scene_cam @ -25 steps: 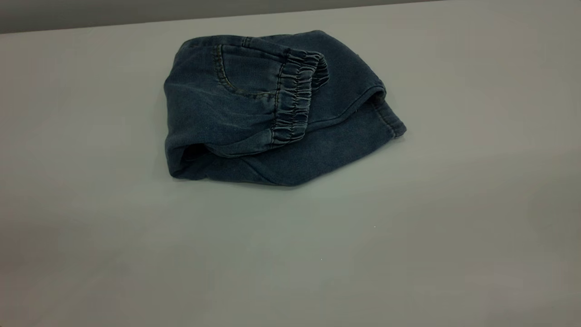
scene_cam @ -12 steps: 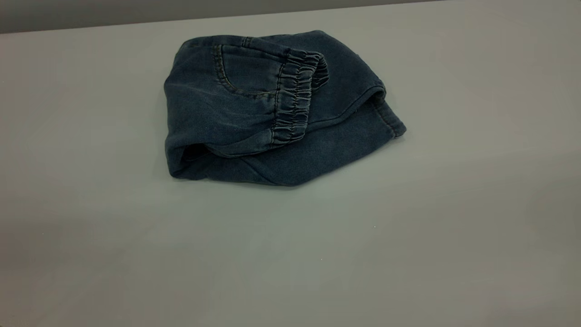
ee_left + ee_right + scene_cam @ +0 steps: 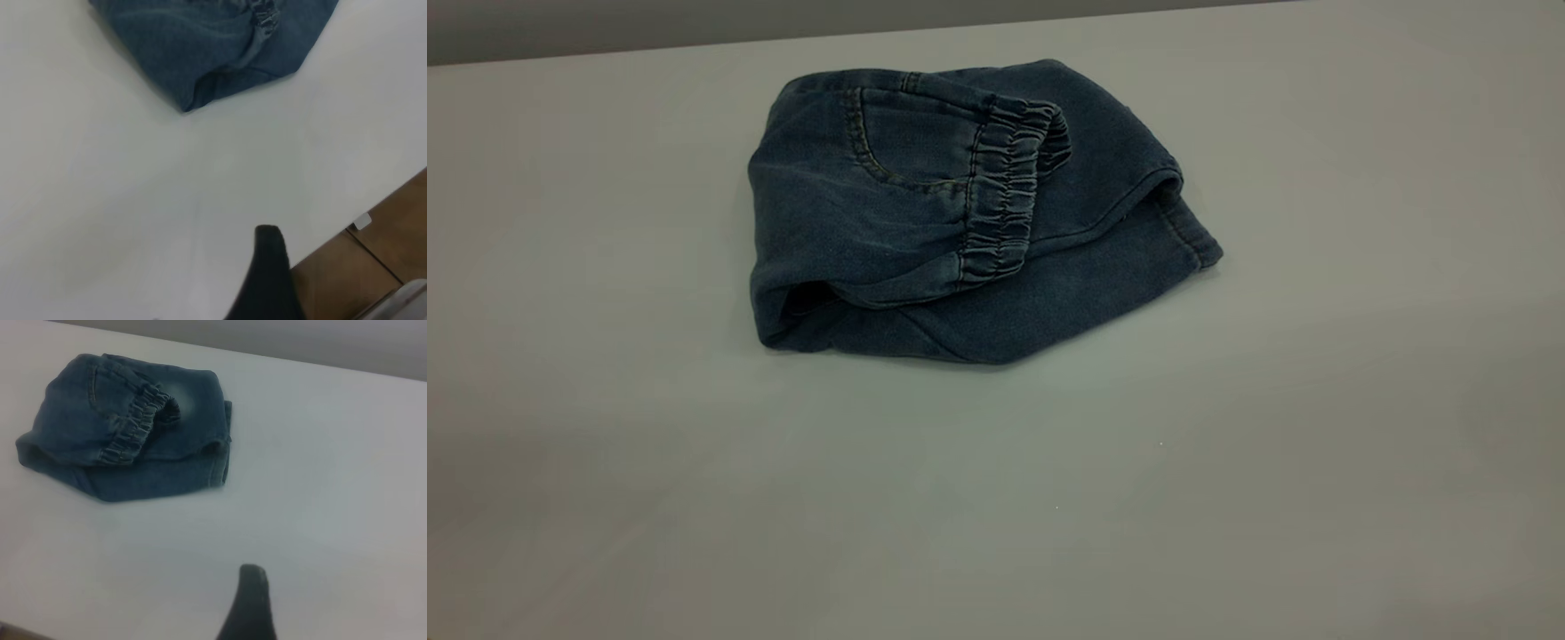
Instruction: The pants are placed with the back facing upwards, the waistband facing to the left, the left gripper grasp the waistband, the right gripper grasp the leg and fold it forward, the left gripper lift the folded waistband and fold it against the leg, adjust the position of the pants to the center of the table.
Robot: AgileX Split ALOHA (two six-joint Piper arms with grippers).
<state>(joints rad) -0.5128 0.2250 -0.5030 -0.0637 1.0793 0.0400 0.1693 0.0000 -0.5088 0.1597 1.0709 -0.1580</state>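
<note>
1. Nearest to you, bare table (image 3: 996,533) is filling the front of the exterior view, and neither arm is showing there.
2. In the left wrist view you are seeing only one dark fingertip of the left gripper (image 3: 270,267), hanging over the table near its edge and well apart from the cloth; I cannot tell how its claw is set, but it is holding nothing.
3. The right gripper (image 3: 250,600) is showing likewise as a single dark tip over bare table, well apart from the pants, so its claw setting cannot be told either.
4. Farther back, the pants (image 3: 960,213) are lying folded in a compact bundle toward the far side of the table.
5. The waistband (image 3: 1005,196) is lying doubled over on top, its gathered elastic resting against the leg (image 3: 1103,178), which suggests both folds are done.
6. The bundle is sitting far of the middle, and you are not nudging it toward the centre.
</note>
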